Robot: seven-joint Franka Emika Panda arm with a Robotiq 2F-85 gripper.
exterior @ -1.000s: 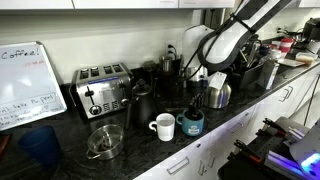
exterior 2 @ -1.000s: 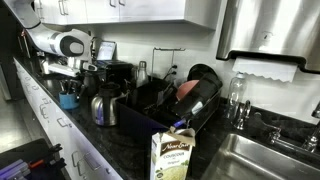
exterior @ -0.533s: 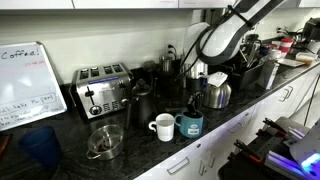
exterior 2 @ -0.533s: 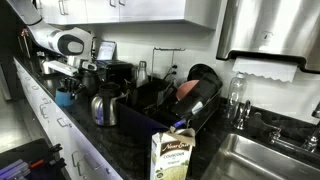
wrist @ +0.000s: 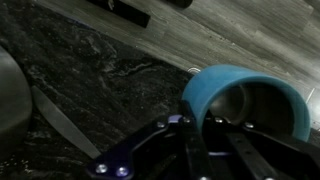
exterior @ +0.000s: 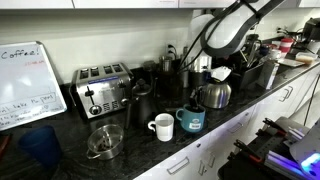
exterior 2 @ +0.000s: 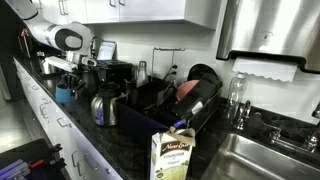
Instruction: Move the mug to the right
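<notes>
The teal mug [exterior: 192, 122] is held just above the dark counter next to a white mug [exterior: 162, 126]. It also shows in an exterior view as the mug [exterior 2: 64, 93] under the arm. My gripper [exterior: 194, 103] comes down onto it from above. In the wrist view the mug [wrist: 245, 98] fills the right side, and I look into its open mouth. The gripper [wrist: 195, 128] is shut on the near wall of the rim, one finger inside and one outside. The mug's handle is hidden in the wrist view.
A steel kettle [exterior: 213, 94] stands just behind and right of the mug, also seen as the kettle [exterior 2: 104, 105]. A toaster [exterior: 103, 88], a black pitcher [exterior: 141, 102] and a mesh strainer [exterior: 105, 142] lie to the left. A dish rack [exterior 2: 185, 100] and carton [exterior 2: 173, 158] stand farther along.
The jaws have closed on the mug's rim. The wrist has shifted slightly upward, uncovering more of the kettle. The mug has risen slightly off the counter.
</notes>
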